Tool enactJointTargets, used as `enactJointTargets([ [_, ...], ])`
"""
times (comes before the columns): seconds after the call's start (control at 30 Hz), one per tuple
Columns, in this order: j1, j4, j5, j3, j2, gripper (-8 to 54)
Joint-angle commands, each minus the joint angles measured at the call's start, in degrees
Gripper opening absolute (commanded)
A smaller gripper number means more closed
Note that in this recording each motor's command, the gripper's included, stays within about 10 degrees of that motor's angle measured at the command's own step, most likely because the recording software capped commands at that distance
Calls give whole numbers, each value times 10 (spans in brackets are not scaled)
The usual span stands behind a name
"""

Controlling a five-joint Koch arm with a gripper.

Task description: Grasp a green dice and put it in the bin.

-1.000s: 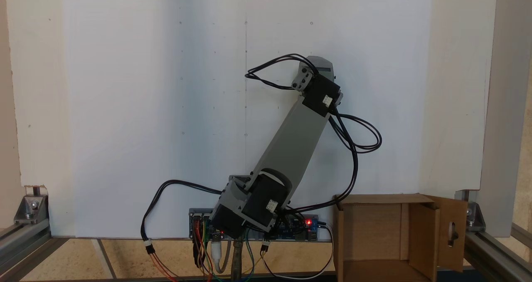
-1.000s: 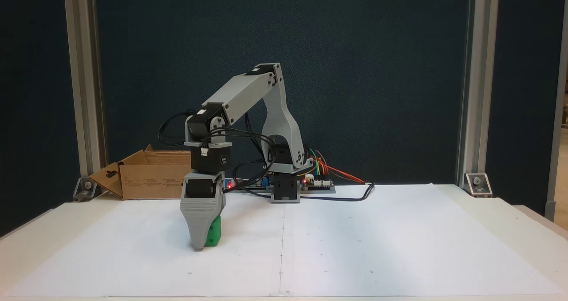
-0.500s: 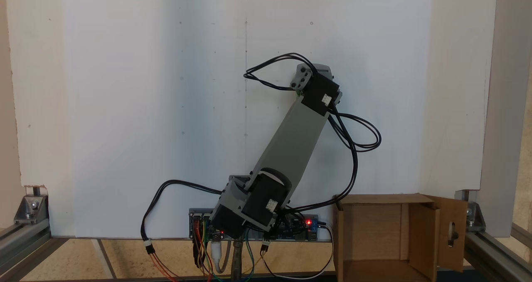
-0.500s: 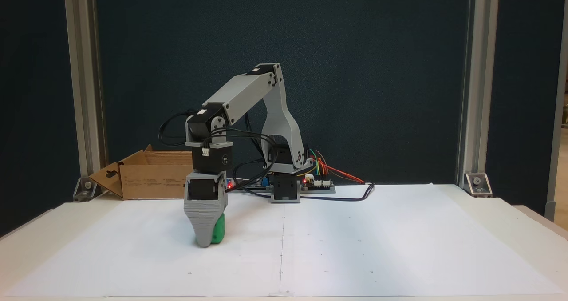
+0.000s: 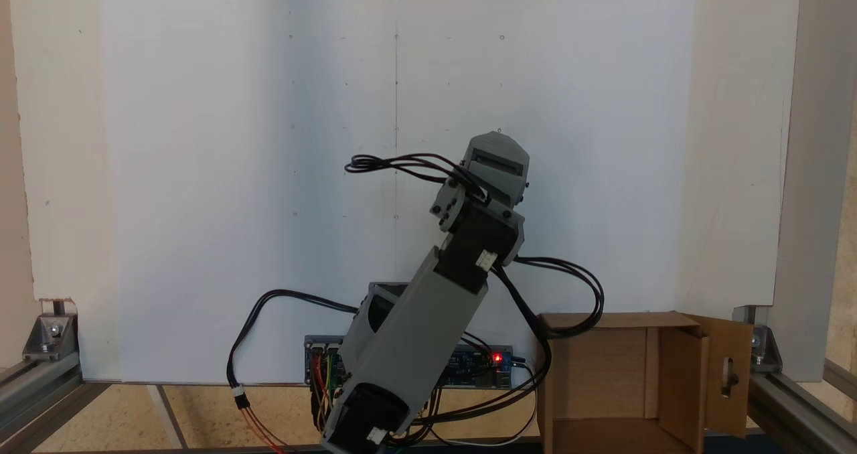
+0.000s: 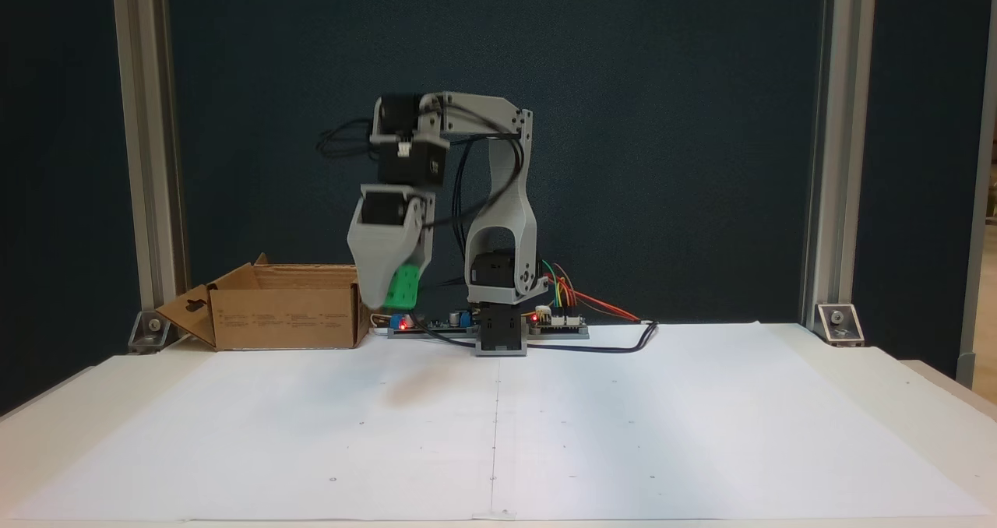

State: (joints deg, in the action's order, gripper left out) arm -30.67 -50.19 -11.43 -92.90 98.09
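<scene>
The green dice point(image 6: 403, 286) hangs in the air above the white paper, level with the top of the bin. My gripper point(image 6: 392, 295) points downward and is shut on the dice, whose green face shows beside the wide grey jaw. The bin point(image 6: 273, 314) is a brown cardboard box at the back left of this fixed view, just left of the gripper, its side flap with the slot hole spread outward. In a fixed view from above, the bin point(image 5: 622, 380) lies open at the lower right, and the arm's wrist point(image 5: 494, 166) covers the dice.
The arm's base and controller board point(image 6: 498, 329) with coloured wires stand at the table's back centre. Black cables point(image 5: 569, 293) loop toward the bin's corner. Aluminium posts point(image 6: 148, 162) frame the table. The white paper sheet point(image 6: 623, 427) covers the table.
The gripper lifted the dice off the paper, high into the air, and drew back toward the base and the bin. The forearm swung up level.
</scene>
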Motion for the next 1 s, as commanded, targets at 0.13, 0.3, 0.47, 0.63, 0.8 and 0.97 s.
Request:
enactJointTargets([
  [0.13, -132, 5, 76, 89, 64, 116],
  [0.3, -268, 4, 76, 145, 69, 116],
  [0.47, -428, 8, 75, 185, 69, 116],
  [0.63, -565, 50, 59, 195, 21, 116],
  [0.8, -649, 97, 8, 195, -49, 116],
  [0.97, -697, 121, -62, 195, -124, 116],
])
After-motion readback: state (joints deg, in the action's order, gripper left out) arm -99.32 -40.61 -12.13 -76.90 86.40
